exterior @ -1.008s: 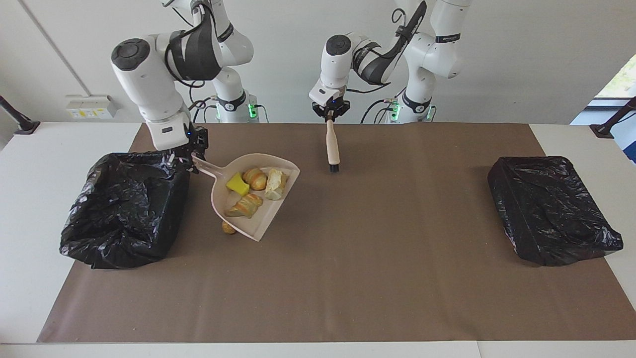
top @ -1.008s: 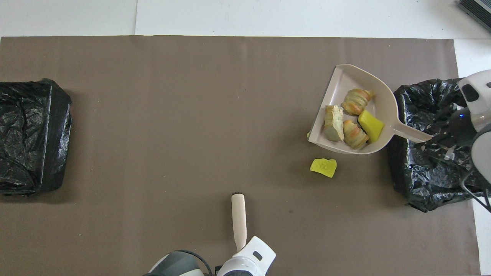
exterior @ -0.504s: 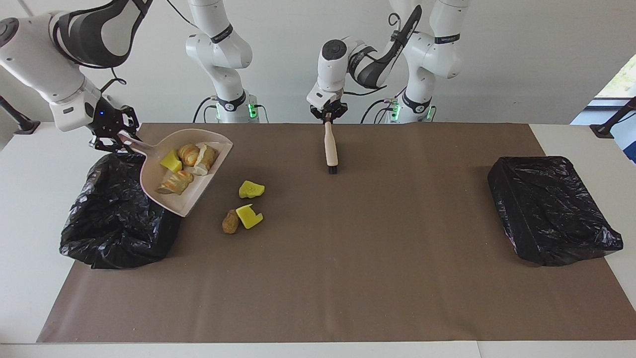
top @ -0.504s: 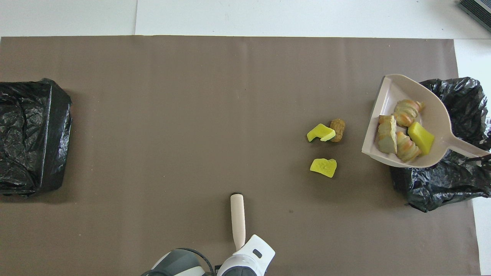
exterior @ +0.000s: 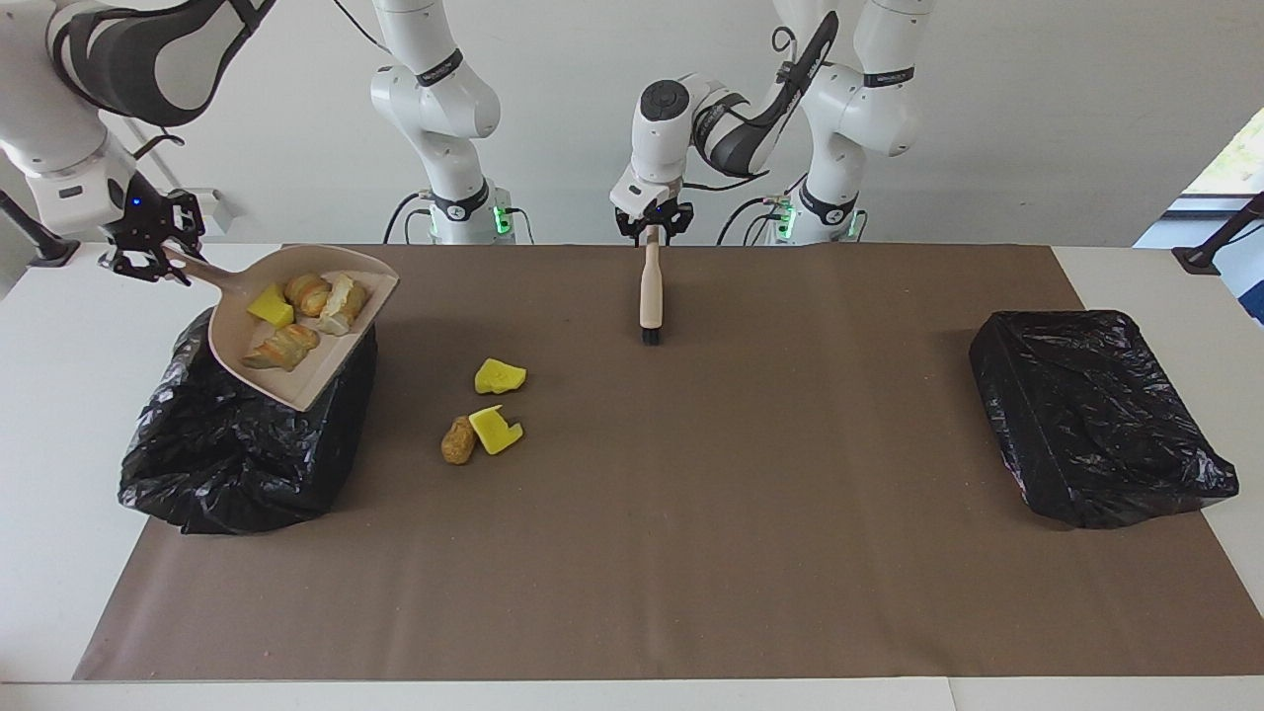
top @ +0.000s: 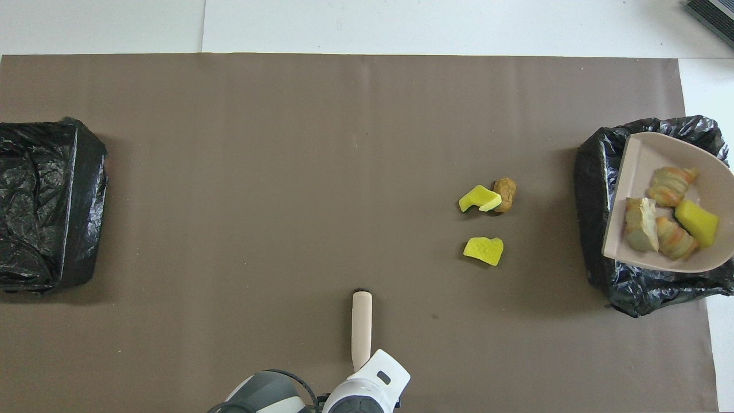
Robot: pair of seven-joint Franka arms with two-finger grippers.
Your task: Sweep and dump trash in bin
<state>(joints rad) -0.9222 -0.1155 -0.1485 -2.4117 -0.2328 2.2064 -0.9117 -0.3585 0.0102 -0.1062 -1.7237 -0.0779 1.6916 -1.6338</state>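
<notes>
Dump step right now. The right gripper (exterior: pixel 148 259) is clamped on the handle of the dustpan (exterior: pixel 296 392) and holds it up over the bin (exterior: pixel 237 464), roughly level, with four trash pieces (exterior: pixel 296 318) riding in it. I'd say the next move is tipping the open lip down inside the bin's rim. That lip overhangs the bin's edge, so a sloppy tilt could spill onto the mat (exterior: pixel 691 553).

Three more pieces (exterior: pixel 484 415) lie on the mat just beside the bin. Well apart from the bin, the left gripper (exterior: pixel 653 225) is at the handle of the brush (exterior: pixel 650 291); can't tell if it's gripping. Plenty of open mat there for sweeping.
</notes>
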